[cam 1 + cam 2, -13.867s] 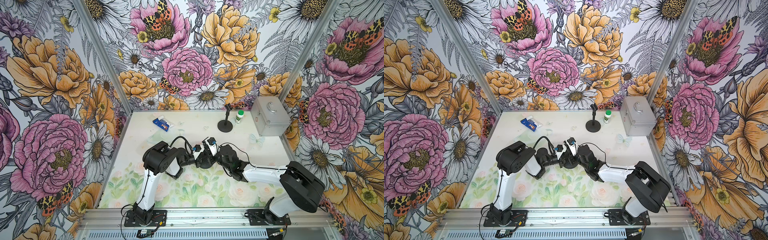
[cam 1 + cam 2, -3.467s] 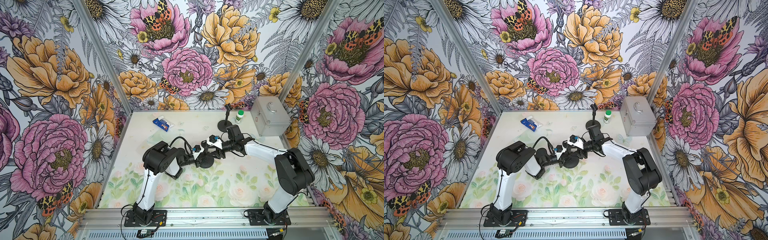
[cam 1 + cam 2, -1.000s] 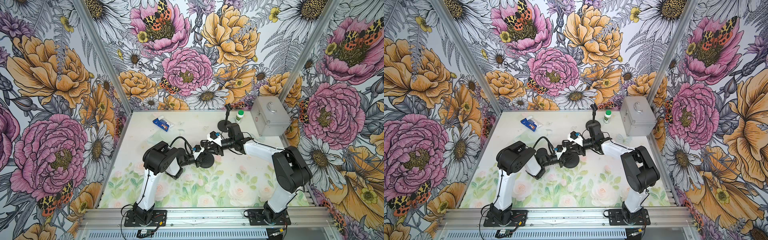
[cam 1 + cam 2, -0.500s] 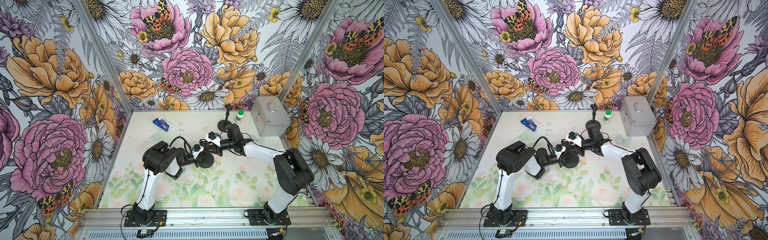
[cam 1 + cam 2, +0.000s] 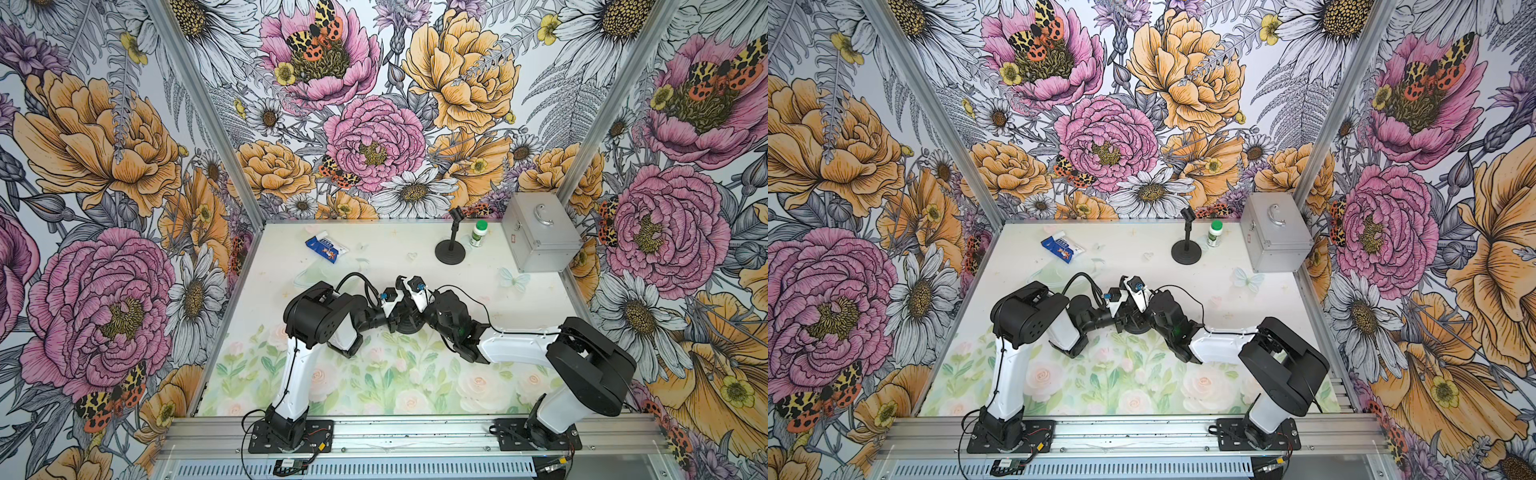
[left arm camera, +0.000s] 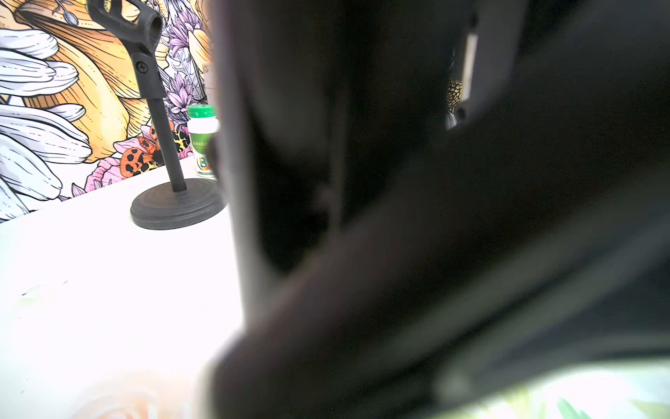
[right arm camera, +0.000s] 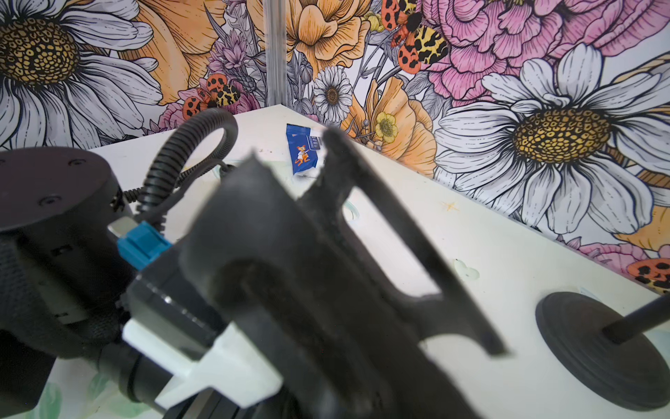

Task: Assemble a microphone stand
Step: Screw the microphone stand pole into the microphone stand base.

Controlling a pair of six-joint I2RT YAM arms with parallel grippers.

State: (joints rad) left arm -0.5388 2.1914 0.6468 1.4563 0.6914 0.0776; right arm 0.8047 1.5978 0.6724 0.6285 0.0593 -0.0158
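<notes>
While a complete stand (image 5: 450,249) stands at the tabletop's back, the left hand (image 5: 395,322) is clenched and the right hand (image 5: 417,319), its grip unreadable, meets it over a round black base (image 5: 406,330) mid-tabletop; assembly looks unfinished.

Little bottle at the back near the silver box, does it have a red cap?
No, the little bottle wears a green cap, plain in both top views.

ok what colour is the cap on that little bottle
Green cap on a white bottle; clearest in the left wrist view.
</notes>
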